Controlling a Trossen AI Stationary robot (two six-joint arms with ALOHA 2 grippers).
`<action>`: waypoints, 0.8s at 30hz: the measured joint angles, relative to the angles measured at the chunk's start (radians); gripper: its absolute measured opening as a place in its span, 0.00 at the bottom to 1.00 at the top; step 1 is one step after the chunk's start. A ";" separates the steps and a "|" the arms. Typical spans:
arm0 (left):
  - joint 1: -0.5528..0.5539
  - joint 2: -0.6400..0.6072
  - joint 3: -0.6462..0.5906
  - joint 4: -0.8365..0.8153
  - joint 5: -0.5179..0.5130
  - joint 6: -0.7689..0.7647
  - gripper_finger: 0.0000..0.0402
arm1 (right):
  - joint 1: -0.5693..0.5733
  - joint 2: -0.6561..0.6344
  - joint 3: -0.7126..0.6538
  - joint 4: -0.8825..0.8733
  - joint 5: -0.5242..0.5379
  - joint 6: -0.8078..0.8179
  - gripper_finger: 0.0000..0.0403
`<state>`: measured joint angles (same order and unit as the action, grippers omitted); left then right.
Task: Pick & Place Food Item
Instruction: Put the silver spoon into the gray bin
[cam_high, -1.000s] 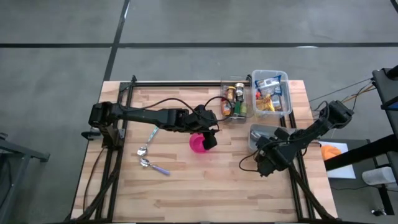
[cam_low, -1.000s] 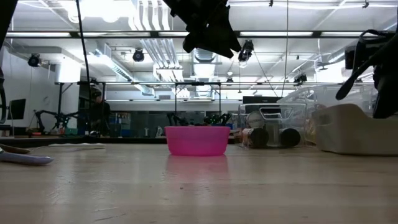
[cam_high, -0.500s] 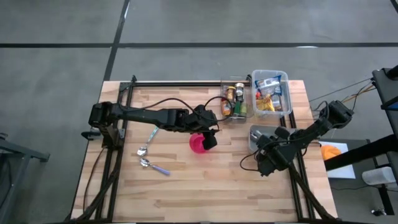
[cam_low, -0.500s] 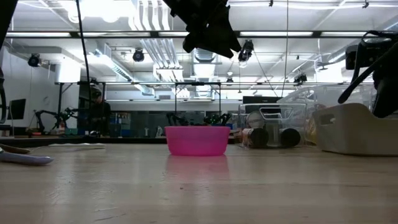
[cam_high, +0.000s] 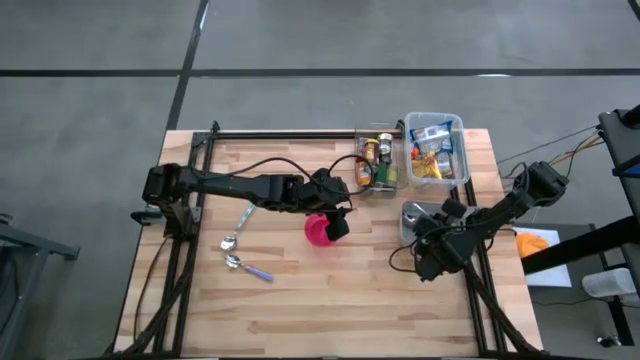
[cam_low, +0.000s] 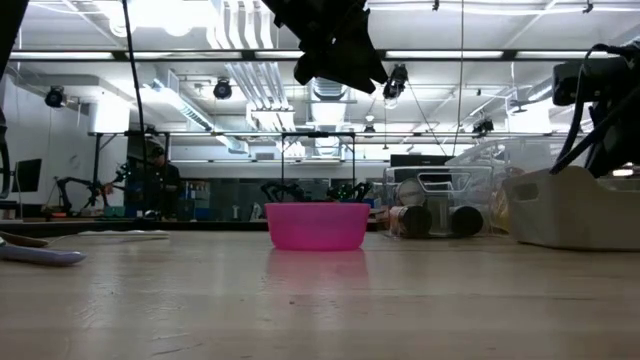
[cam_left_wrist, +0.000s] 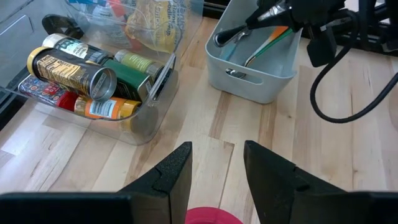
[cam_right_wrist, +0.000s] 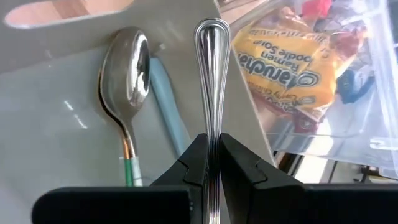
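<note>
left gripper (cam_high: 338, 214) over pink bowl (cam_high: 318, 231) at centre frame, fingers parted and apparently empty, right gripper (cam_right_wrist: 212, 163) clamped on utensil handle (cam_right_wrist: 212, 68) above grey bin (cam_high: 417, 213) at right, food tubs (cam_high: 435, 147) upper right

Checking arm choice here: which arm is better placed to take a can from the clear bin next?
Probably left. The left gripper hangs open above the pink bowl, beside the can bin. The right gripper is shut on a utensil at the grey tray.

1. Left gripper (cam_left_wrist: 216, 171): fingers parted, empty, above wooden table (cam_left_wrist: 56, 155).
2. Pink bowl (cam_left_wrist: 214, 216): rim at 6 o'clock.
3. Clear bin (cam_left_wrist: 134, 121): cans, 10 o'clock.
4. Grey tub (cam_left_wrist: 252, 78): utensils, 1 o'clock.
</note>
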<state>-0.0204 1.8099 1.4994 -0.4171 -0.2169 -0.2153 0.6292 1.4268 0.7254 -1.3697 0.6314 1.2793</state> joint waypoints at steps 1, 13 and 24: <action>0.000 0.000 0.000 0.000 0.000 0.000 0.36 | 0.000 0.000 -0.006 0.015 0.000 0.000 0.06; 0.000 0.000 0.000 0.000 0.000 0.000 0.36 | 0.001 0.000 -0.078 0.168 -0.002 0.013 0.06; 0.000 0.000 0.000 0.000 0.000 0.000 0.36 | 0.001 0.000 -0.087 0.207 -0.003 0.066 0.22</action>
<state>-0.0200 1.8099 1.4994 -0.4168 -0.2169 -0.2153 0.6300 1.4269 0.6380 -1.1631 0.6289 1.3457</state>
